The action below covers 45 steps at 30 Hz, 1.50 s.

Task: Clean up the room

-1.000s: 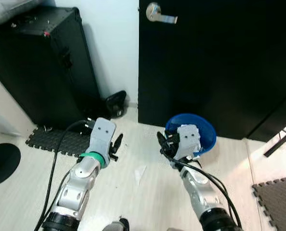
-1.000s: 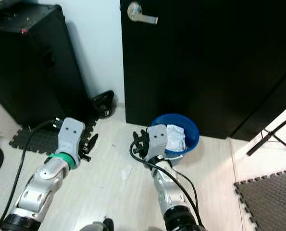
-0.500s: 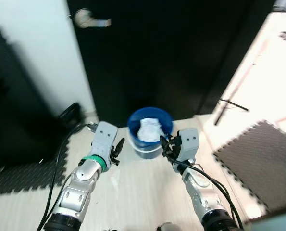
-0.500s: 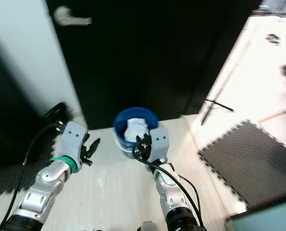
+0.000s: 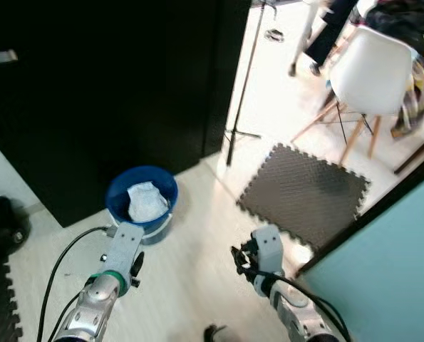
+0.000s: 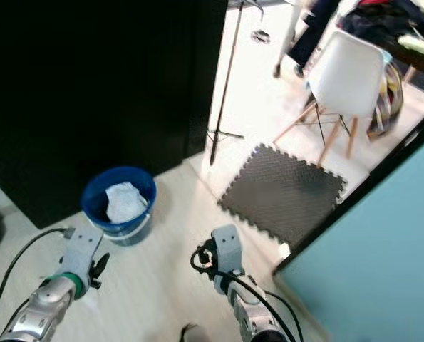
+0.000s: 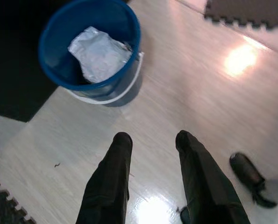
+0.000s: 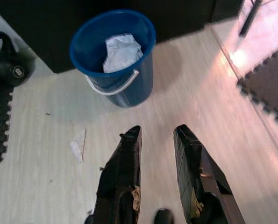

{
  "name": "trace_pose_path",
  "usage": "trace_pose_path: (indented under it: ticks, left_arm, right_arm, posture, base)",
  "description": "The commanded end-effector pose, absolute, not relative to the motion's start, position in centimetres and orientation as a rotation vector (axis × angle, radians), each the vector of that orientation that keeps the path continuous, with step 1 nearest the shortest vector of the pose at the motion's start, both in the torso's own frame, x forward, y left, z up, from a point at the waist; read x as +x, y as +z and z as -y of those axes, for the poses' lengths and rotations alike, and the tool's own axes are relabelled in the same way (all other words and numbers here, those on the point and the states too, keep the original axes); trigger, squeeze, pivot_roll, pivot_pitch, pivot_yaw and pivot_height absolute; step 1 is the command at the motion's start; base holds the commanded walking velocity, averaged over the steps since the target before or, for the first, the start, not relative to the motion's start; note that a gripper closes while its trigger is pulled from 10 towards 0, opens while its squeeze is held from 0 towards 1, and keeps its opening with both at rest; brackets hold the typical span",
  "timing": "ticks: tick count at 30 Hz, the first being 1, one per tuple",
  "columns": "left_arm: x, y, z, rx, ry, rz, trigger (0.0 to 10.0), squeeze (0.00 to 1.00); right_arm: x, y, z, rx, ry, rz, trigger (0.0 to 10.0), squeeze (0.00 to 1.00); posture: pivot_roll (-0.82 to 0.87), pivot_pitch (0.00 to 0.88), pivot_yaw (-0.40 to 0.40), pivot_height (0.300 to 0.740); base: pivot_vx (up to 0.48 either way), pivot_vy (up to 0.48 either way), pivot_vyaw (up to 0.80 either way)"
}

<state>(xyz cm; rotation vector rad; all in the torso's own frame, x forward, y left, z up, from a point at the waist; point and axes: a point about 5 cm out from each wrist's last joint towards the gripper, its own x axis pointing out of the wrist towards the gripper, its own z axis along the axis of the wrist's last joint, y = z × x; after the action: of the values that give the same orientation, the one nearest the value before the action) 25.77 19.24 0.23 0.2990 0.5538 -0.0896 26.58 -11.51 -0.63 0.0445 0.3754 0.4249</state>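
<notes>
Inside the blue bucket (image 8: 113, 51) lies crumpled white paper (image 8: 121, 50).

A person (image 5: 318, 35) beyond the white chair (image 5: 372, 68) is cut off by the top edge. The dark object (image 7: 251, 179) on the floor is too blurred to identify.

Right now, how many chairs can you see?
1 that I can be sure of. The white chair with wooden legs stands in the bright room beyond the dark foam mat. More may be hidden past the picture's edge.
</notes>
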Motion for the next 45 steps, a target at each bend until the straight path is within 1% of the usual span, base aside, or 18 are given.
trace_pose_path:
  ticks: [1,5,8,9,10,13,20,22,23,26,27,34,35,40,45]
  left_arm:
    - [25.3,-0.5,-19.1,0.293,-0.099,-0.57,10.0,0.0]
    - [25.3,-0.9,-19.3,0.303,-0.101,-0.578,10.0,0.0]
    - [24.8,-1.7,-19.2,0.299,-0.123,-0.615,10.0,0.0]
    - [24.8,-1.7,-19.2,0.299,-0.123,-0.615,10.0,0.0]
    - [24.5,-2.3,-19.1,0.284,-0.144,-0.645,10.0,0.0]
    - [24.2,-2.8,-19.2,0.261,-0.154,-0.675,10.0,0.0]
    - [23.3,-4.1,-19.5,0.235,-0.164,-0.741,10.0,0.0]
    - [22.9,-4.5,-19.3,0.176,-0.178,-0.757,10.0,0.0]
    - [22.9,-4.5,-19.3,0.176,-0.178,-0.757,10.0,0.0]
    - [22.7,-4.9,-18.7,0.128,-0.229,-0.777,10.0,0.0]
    - [22.8,-5.0,-18.3,0.166,-0.296,-0.784,10.0,0.0]
    - [23.1,-4.9,-18.1,0.197,-0.328,-0.78,10.0,0.0]
    - [23.2,-4.9,-18.1,0.194,-0.325,-0.779,10.0,0.0]
    - [23.5,-4.8,-18.3,0.179,-0.305,-0.766,10.0,0.0]
    - [23.8,-4.5,-18.6,0.203,-0.282,-0.741,10.0,0.0]
  right_arm:
    - [26.3,-1.2,12.0,0.04,0.41,-0.41,10.0,0.0]
    - [25.7,-2.1,12.4,0.044,0.387,-0.458,10.0,0.0]
    - [24.1,-3.9,13.3,0.055,0.33,-0.568,10.0,0.0]
    - [24.1,-3.9,13.3,0.055,0.33,-0.568,10.0,0.0]
    - [23.2,-4.8,13.6,0.095,0.283,-0.626,10.0,0.0]
    - [22.5,-5.4,13.8,0.121,0.25,-0.669,10.0,0.0]
    - [21.8,-6.1,13.6,0.137,0.235,-0.709,10.0,0.0]
    - [21.7,-6.1,13.3,0.147,0.234,-0.713,10.0,0.0]
    - [21.7,-6.1,13.3,0.147,0.234,-0.713,10.0,0.0]
    - [21.2,-6.5,13.5,0.155,0.203,-0.74,10.0,0.0]
    - [20.5,-7.0,13.8,0.183,0.142,-0.769,10.0,0.0]
    - [20.5,-7.0,14.2,0.218,0.082,-0.757,10.0,0.0]
    - [20.6,-7.0,14.4,0.227,0.069,-0.747,10.0,0.0]
    - [20.9,-6.8,14.7,0.233,0.053,-0.727,10.0,0.0]
    - [21.4,-6.4,15.1,0.233,0.044,-0.699,10.0,0.0]
  posture:
    - [-0.04,0.056,0.027,0.74]
    - [-0.04,0.06,0.029,0.74]
    - [-0.05,0.061,0.031,0.74]
    - [-0.05,0.061,0.031,0.74]
    - [-0.05,0.058,0.034,0.74]
    - [-0.06,0.053,0.037,0.74]
    - [-0.06,0.045,0.042,0.74]
    - [-0.06,0.04,0.042,0.74]
    - [-0.06,0.04,0.042,0.74]
    - [-0.05,0.03,0.041,0.74]
    - [-0.06,0.023,0.053,0.74]
    - [-0.07,0.019,0.068,0.74]
    - [-0.09,0.018,0.082,0.74]
    - [-0.09,0.019,0.085,0.74]
    - [-0.09,0.021,0.085,0.74]
  base:
    - [0.0,0.0,-0.8]
    - [0.0,0.0,-0.8]
    - [0.0,0.0,-0.8]
    - [0.0,0.0,-0.8]
    - [0.0,0.0,-0.8]
    - [0.0,0.0,-0.8]
    - [0.0,0.0,-0.8]
    - [0.0,0.0,-0.8]
    - [0.0,0.0,-0.8]
    - [0.0,0.0,-0.8]
    - [0.0,0.0,-0.8]
    - [0.0,0.0,-0.8]
    - [0.0,0.0,-0.8]
    - [0.0,0.0,-0.8]
    - [0.0,0.0,-0.8]
